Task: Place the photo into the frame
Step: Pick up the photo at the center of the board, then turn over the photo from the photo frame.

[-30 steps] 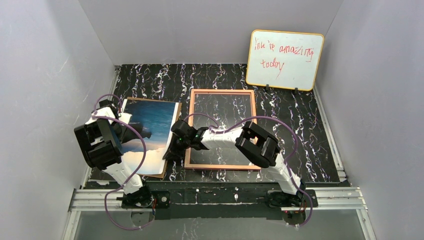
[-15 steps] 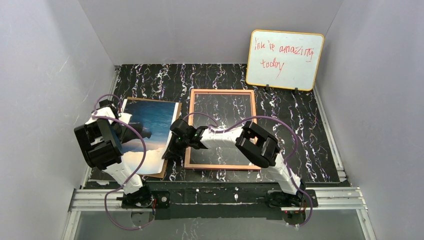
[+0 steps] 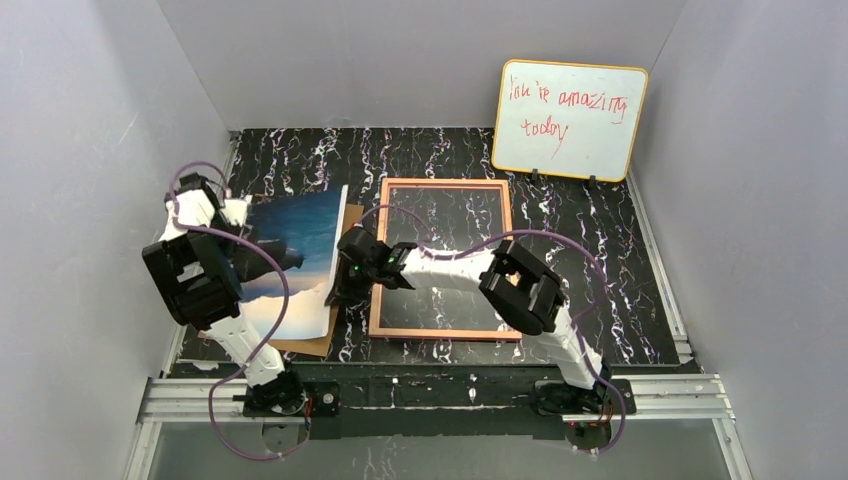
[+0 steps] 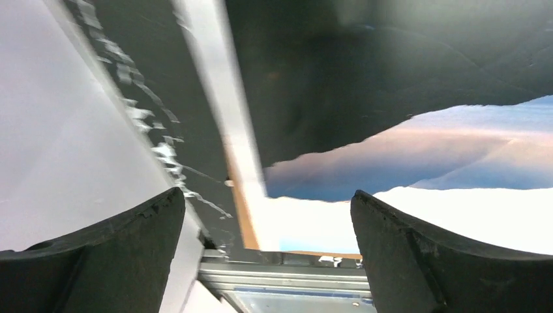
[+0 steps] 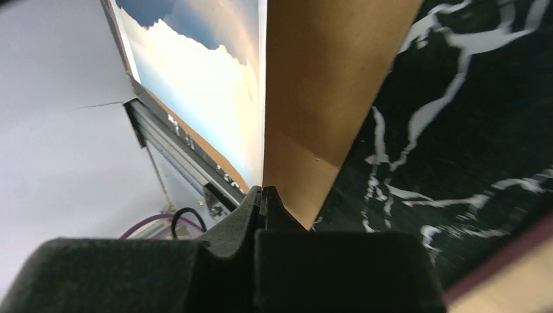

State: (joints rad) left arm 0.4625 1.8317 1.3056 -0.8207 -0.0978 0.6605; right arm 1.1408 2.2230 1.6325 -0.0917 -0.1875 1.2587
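Right pincer (image 5: pixel 263 197) is pinched tight on the near-right edge of the photo (image 3: pixel 295 255). From the wrist view the print runs straight away from the fingertips, picture side to their left. The brown backing board (image 5: pixel 326 98) sits just right of that edge and under it. That side of the photo is tipped up off the board. The frame (image 3: pixel 445 183) lies flat on the desk (image 3: pixel 600 250), just to the right of this pincer, not touching the photo.

Left pincer (image 4: pixel 266 199) is spread wide with nothing in it. The photo's left edge is right in front of the gap between its fingers (image 4: pixel 98 261).
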